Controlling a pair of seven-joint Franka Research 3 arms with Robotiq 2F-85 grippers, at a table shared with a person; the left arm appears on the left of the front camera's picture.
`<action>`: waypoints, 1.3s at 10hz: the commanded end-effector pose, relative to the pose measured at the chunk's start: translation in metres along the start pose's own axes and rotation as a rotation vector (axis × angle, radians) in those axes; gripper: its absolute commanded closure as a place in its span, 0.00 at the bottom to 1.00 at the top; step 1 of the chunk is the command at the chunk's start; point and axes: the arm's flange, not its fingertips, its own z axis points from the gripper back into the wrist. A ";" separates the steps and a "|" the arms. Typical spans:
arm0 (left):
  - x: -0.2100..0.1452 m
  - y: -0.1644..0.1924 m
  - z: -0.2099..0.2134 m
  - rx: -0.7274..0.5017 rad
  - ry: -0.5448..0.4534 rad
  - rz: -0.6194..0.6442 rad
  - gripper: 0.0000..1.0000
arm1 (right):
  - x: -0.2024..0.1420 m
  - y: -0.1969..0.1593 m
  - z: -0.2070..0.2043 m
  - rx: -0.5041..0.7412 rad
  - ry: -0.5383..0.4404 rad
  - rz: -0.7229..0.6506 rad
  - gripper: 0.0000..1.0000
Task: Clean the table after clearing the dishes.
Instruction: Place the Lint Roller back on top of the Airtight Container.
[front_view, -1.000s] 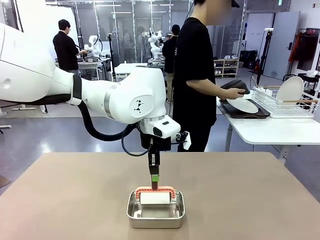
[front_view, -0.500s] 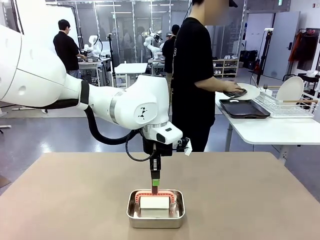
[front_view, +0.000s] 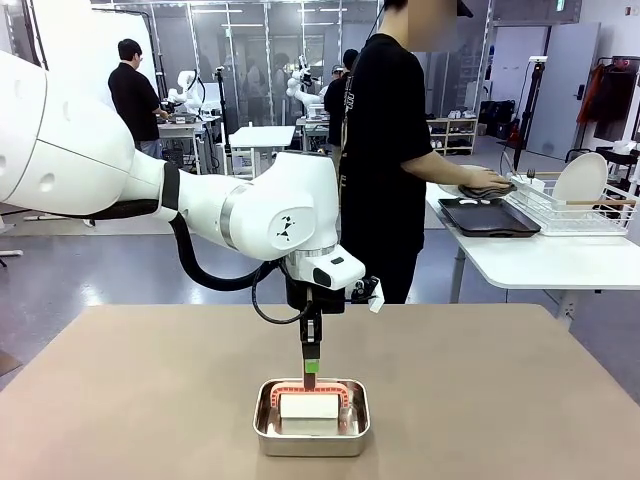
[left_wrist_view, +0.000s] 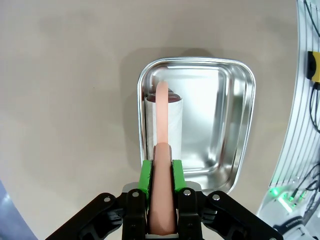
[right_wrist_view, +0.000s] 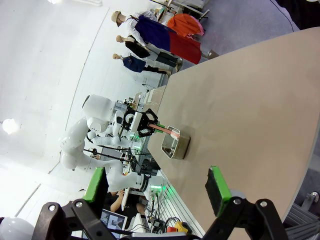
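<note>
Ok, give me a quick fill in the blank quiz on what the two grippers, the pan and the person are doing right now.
1. The left gripper is shut on the pink ____ of the roller.
2. The roller's white drum sits inside the steel ____.
3. The right gripper hangs with its jaws ____.
4. The person's hand holds a dark cloth over the ____ table.

Missing words: handle; pan; open; white

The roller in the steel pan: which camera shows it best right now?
The left wrist view: it looks straight down on the roller, white cylinder inside the pan, pink handle shut in the left gripper. The front view shows it side-on, in full view inside the pan. The right wrist view shows it tiny and far off.
</note>
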 end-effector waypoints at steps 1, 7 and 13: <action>-0.001 0.005 -0.010 0.047 0.016 0.007 0.79 | -0.004 0.003 -0.002 -0.010 0.001 0.010 0.00; -0.002 0.007 -0.002 0.050 0.016 0.008 0.79 | -0.004 0.003 -0.002 -0.010 0.001 0.010 0.00; 0.002 0.007 0.001 0.040 0.018 0.009 0.56 | -0.004 0.003 -0.002 -0.010 0.001 0.010 0.00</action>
